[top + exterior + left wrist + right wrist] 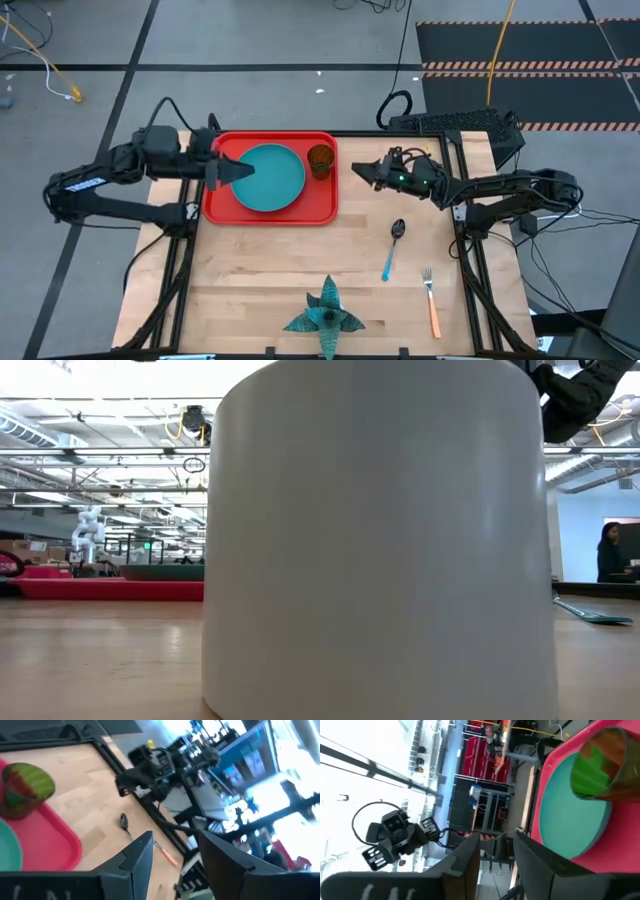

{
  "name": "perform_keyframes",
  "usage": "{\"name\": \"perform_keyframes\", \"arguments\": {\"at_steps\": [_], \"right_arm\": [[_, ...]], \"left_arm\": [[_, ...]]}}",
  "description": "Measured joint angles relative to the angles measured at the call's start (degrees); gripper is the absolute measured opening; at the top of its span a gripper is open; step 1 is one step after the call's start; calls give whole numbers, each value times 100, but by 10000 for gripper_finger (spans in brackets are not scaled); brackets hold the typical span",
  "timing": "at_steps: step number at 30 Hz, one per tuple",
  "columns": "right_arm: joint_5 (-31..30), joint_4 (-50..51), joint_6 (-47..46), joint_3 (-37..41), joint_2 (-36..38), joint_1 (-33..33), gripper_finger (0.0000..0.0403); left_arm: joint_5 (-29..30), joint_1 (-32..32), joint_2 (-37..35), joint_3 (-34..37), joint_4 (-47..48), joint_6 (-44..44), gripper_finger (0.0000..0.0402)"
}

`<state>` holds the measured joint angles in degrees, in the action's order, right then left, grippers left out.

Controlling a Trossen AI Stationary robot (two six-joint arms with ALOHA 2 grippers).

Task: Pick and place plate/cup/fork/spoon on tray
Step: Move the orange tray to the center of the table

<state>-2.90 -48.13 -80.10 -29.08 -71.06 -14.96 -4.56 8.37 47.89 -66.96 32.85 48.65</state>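
Observation:
The teal plate lies flat in the red tray at the table's far left. The amber cup stands upright in the tray's far right corner. The spoon with a light blue handle and the fork with an orange handle lie on the wood to the right. My left gripper is open over the plate's left rim. My right gripper is open, right of the cup, apart from it. Both are empty.
A teal spiky star-shaped object sits at the table's near edge. In the low view a large white cylinder fills the middle of the picture. A person stands far off in the room.

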Motion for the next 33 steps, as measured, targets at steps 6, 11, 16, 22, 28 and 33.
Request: {"name": "perform_keyframes", "arguments": {"at_steps": [6, 11, 16, 22, 28, 33], "right_arm": [[111, 485, -15, -2, 4, 178, 110], [0, 1427, -277, -2, 1, 399, 110], [10, 2358, -385, -1, 1, 739, 109], [-276, 2899, -536, 0, 1, 907, 109], [-461, 3094, -526, -162, -16, 881, 109], [-281, 3479, -140, -726, -407, 851, 109]], "left_arm": [[1097, -622, 7, 0, -45, -14, 163], [2224, -890, -160, 0, 71, -334, 163], [2259, -888, -288, 40, 134, -390, 163], [2165, -888, -559, 662, -80, 71, 163], [2076, -888, -924, 1382, -686, 465, 163], [2317, -890, -1270, 1438, -666, 353, 163]]}}
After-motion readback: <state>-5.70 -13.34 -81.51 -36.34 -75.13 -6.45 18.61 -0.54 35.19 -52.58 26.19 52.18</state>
